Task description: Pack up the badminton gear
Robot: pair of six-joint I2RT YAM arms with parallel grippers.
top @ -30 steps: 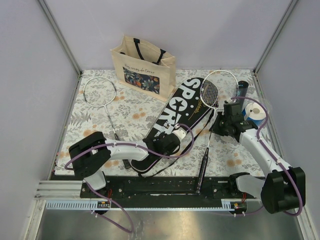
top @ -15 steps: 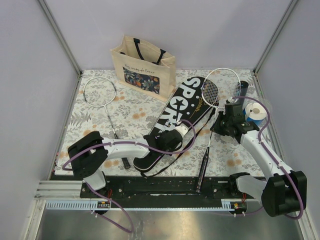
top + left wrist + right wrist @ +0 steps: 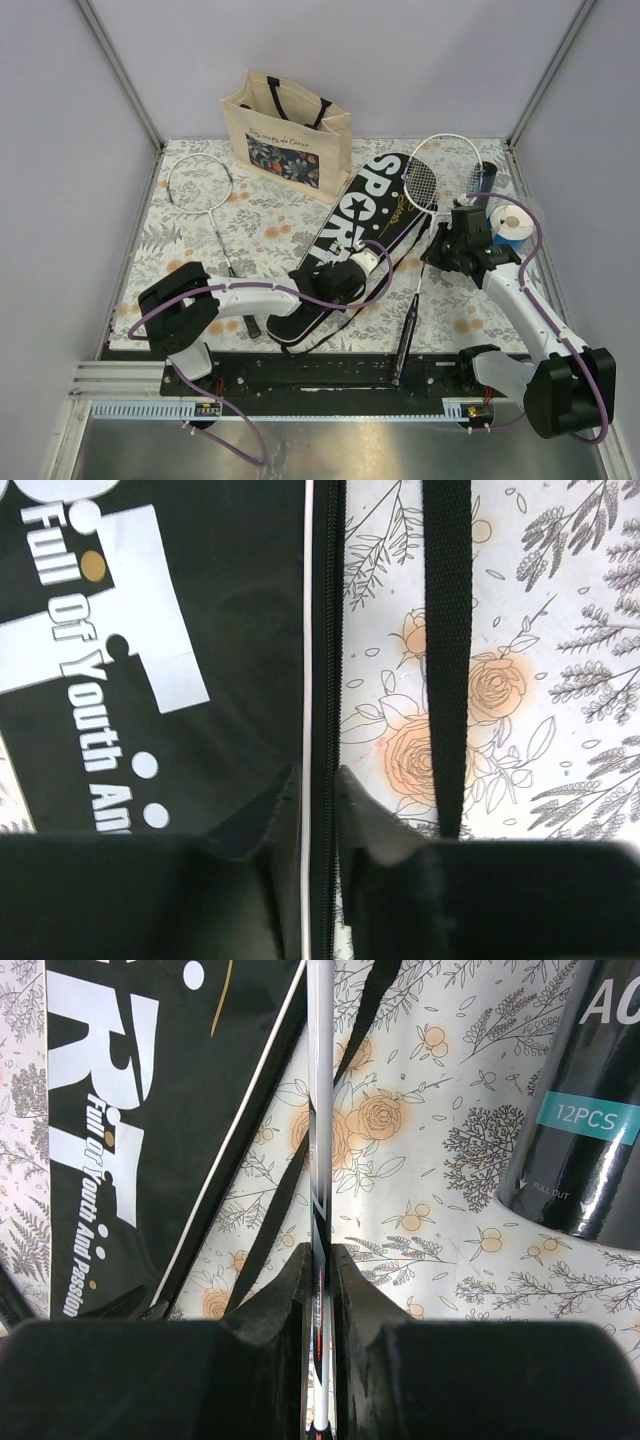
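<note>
Pinching the thin white shaft of one racket (image 3: 320, 1110) between its nearly closed fingers (image 3: 275, 1290), the right gripper (image 3: 320, 1260) holds it over the floral table (image 3: 270, 235). In the top view that racket's strung head sits toward the far right corner and its black handle points back at the arm bases. Just right of the shaft lies the black tube (image 3: 590, 1110), lettered "12PCS", with the blue-and-white roll (image 3: 512, 222) near it. The left gripper (image 3: 320, 790) is down on the narrow near end of the black cover (image 3: 350, 230) lettered "SPORT", which lies diagonally across the middle of the table. Its fingers (image 3: 265, 825) are drawn close on either side of the cover's zipped edge and seem to be nipping it, though the contact itself is lost in shadow. A black strap (image 3: 447, 650) runs over the table just beside that edge. The second racket (image 3: 200, 185) lies flat at the left, apart from both grippers, and the beige tote bag (image 3: 290, 130) stands upright at the back.
</note>
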